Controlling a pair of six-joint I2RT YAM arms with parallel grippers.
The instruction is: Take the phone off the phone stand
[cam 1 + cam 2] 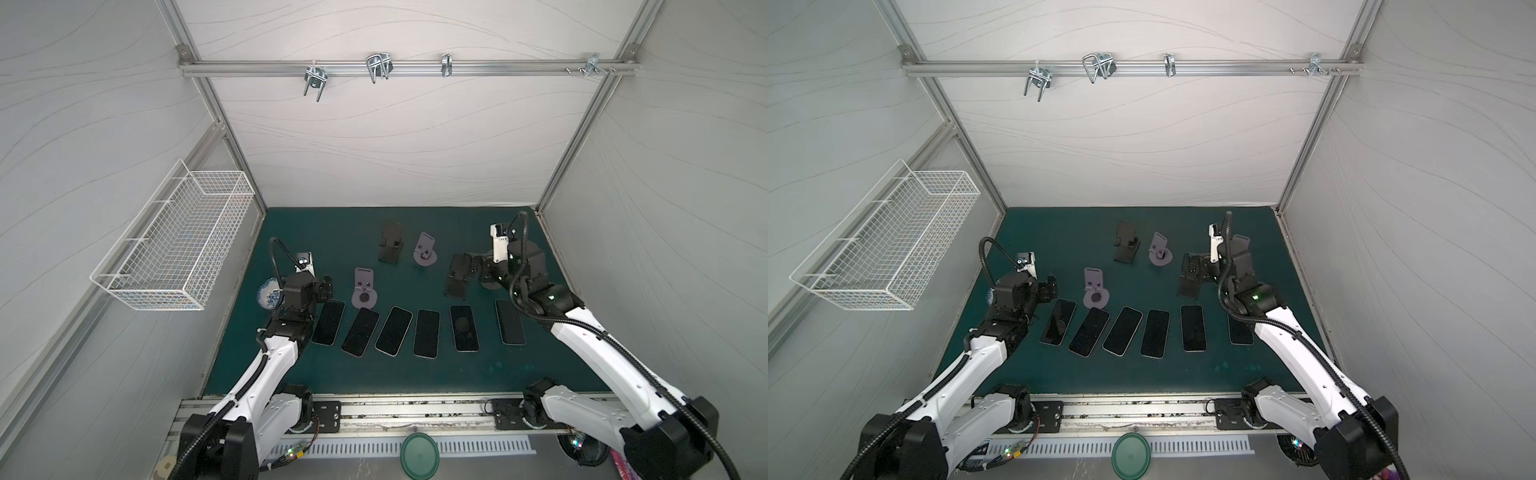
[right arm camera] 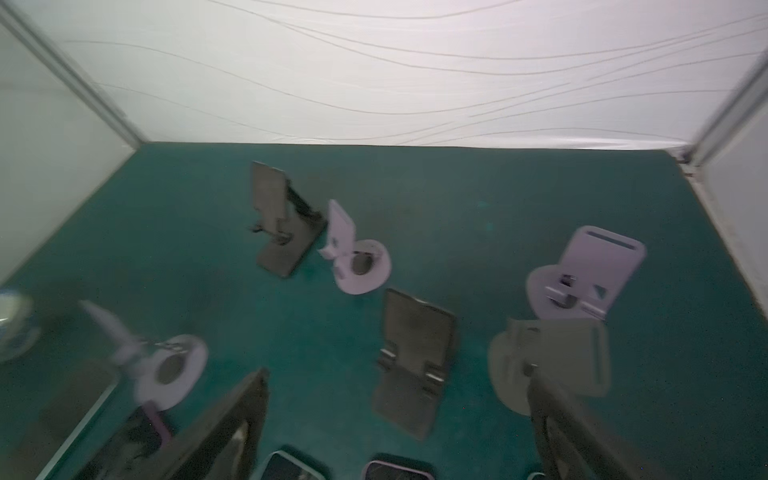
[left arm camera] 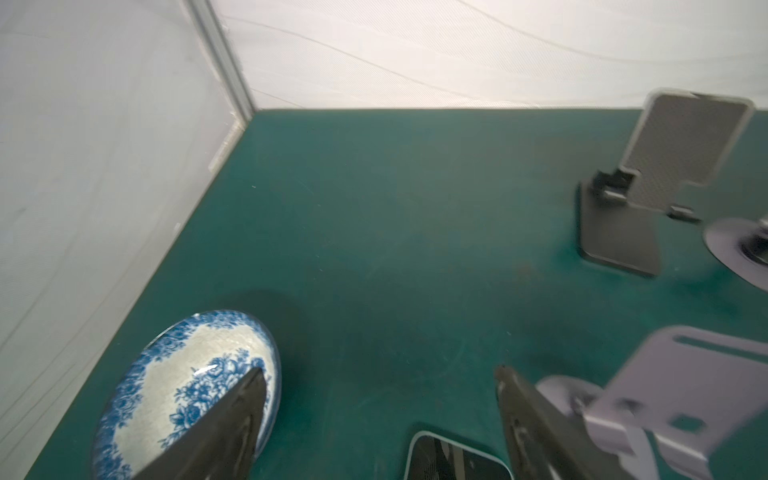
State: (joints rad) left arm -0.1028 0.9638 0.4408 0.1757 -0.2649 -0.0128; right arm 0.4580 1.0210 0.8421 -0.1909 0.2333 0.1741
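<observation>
While the left tool (image 3: 379,370) and right tool (image 2: 397,370) gape empty, bare mat (image 1: 316,232) fills the far left corner.

Left arm (image 1: 266,365) and right arm (image 1: 590,345): white shells, chunky black joints, ribbed black cable (image 1: 526,237) along each, dark fingers (image 3: 224,428), tiny green light (image 1: 1257,296) on the right one.

Dim soft light, back wall (image 1: 395,145) brightest; wrist views motion-blurred; top views sharp, edges bowed
</observation>
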